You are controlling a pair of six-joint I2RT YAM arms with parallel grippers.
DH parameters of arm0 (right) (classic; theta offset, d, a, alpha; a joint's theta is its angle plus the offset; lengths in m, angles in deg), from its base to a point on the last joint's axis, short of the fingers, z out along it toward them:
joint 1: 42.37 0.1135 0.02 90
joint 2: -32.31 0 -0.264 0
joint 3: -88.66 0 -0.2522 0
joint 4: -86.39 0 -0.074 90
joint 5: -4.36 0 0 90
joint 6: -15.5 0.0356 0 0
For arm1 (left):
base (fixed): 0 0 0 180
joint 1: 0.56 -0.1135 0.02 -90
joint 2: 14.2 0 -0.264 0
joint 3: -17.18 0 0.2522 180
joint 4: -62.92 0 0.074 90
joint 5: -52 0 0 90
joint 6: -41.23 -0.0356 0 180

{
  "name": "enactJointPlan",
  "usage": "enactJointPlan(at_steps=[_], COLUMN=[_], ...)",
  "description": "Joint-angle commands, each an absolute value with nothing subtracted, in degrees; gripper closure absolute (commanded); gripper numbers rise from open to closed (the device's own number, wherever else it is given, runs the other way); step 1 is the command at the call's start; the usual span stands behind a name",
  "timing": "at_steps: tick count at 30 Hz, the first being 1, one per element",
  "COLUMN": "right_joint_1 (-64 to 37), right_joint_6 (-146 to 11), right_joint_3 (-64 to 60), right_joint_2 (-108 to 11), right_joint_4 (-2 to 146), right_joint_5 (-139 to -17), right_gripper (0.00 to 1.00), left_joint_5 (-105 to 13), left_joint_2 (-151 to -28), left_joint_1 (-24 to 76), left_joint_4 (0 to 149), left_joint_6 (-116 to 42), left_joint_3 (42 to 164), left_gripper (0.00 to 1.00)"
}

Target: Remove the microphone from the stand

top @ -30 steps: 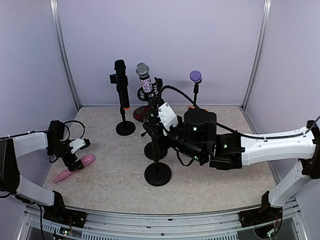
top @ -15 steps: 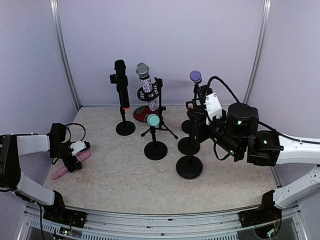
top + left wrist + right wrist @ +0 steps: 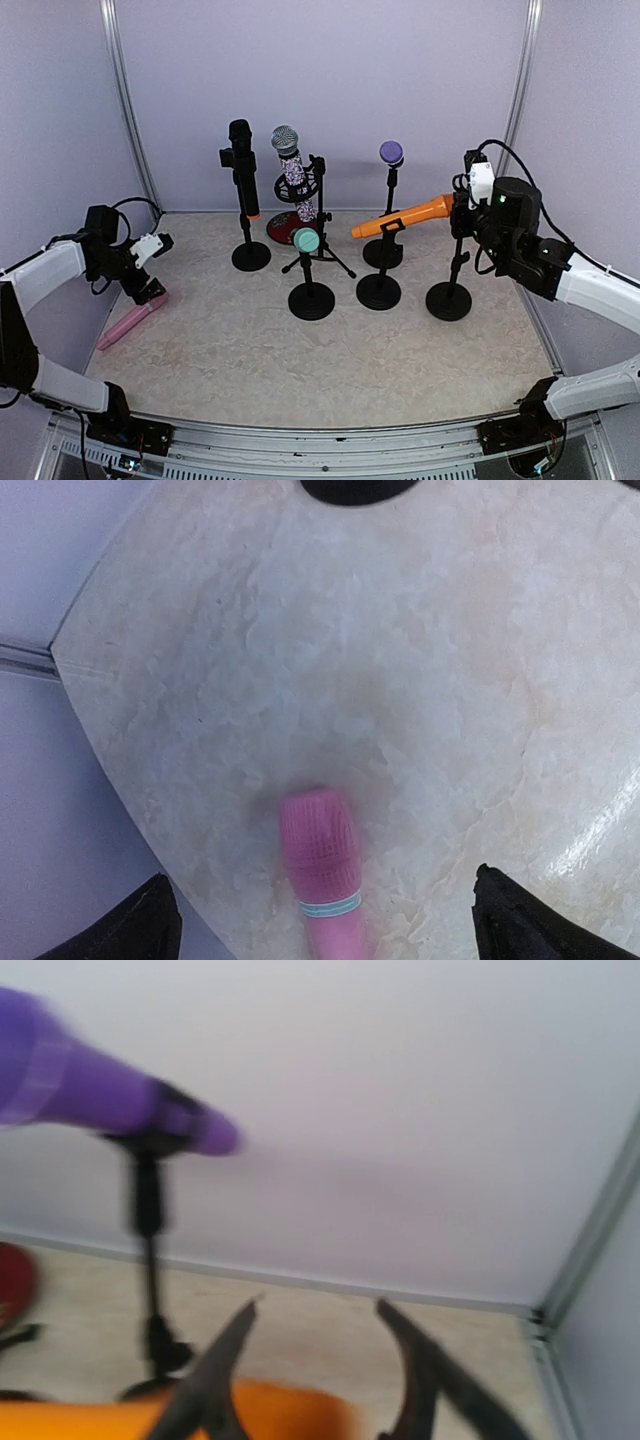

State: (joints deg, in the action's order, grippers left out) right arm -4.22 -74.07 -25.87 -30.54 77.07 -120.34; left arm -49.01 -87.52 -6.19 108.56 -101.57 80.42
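Observation:
A pink microphone (image 3: pixel 131 322) lies flat on the table near the left edge, and also shows in the left wrist view (image 3: pixel 322 865). My left gripper (image 3: pixel 152 290) hovers open just above it (image 3: pixel 325 925), touching nothing. An orange microphone (image 3: pixel 400 217) sits tilted in the clip of a black stand (image 3: pixel 379 290). My right gripper (image 3: pixel 461 213) is at its tail end, holding an empty black stand (image 3: pixel 449 300). In the right wrist view the fingers (image 3: pixel 318 1305) show in front of the blurred orange microphone (image 3: pixel 250 1415).
Four more microphones stand on stands at the back: a black one (image 3: pixel 240 150), a sparkly one with a silver head (image 3: pixel 290 165), a teal-headed one (image 3: pixel 305 240) and a purple-headed one (image 3: pixel 391 153), also in the right wrist view (image 3: pixel 90 1090). Walls enclose three sides.
My right arm swung from the table's centre to the right, and the empty black stand moved with it. My left gripper rose up and back.

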Motion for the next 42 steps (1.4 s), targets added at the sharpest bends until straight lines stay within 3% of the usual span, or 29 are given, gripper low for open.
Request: enactJointPlan(at_steps=[1, 21, 33, 34, 38, 42], right_joint_1=[-9.36, -29.94, -31.8, -31.81, -31.8, -31.8], right_joint_6=[-75.33, -70.91, -69.43, -69.3, -68.25, -67.99], right_joint_3=[-22.62, -16.72, -13.02, -13.12, -13.9, -14.87], right_joint_2=[-33.01, -44.18, -54.1, -54.54, -54.48, -51.45], right_joint_4=[83.23, 90.71, 97.39, 97.14, 94.85, 93.17], right_joint_5=[-115.25, -101.34, -99.2, -99.16, -99.22, -98.94], right_gripper=[1.0, 1.0, 1.0, 0.95, 0.51, 0.19], left_joint_5=[-56.85, -61.64, -62.68, -62.82, -63.26, -63.82], left_joint_2=[-85.75, -81.24, -79.99, -79.88, -80.03, -80.08], left_joint_1=[-5.88, -3.96, -2.93, -2.9, -2.66, -1.96], left_joint_4=[115.16, 119.11, 120.84, 120.95, 121.05, 121.12], left_joint_6=[-97.91, -98.84, -98.86, -98.93, -98.76, -98.26], left_joint_3=[85.09, 85.12, 85.28, 85.22, 85.2, 85.55], left_gripper=[0.01, 0.01, 0.01, 0.01, 0.01, 0.01])
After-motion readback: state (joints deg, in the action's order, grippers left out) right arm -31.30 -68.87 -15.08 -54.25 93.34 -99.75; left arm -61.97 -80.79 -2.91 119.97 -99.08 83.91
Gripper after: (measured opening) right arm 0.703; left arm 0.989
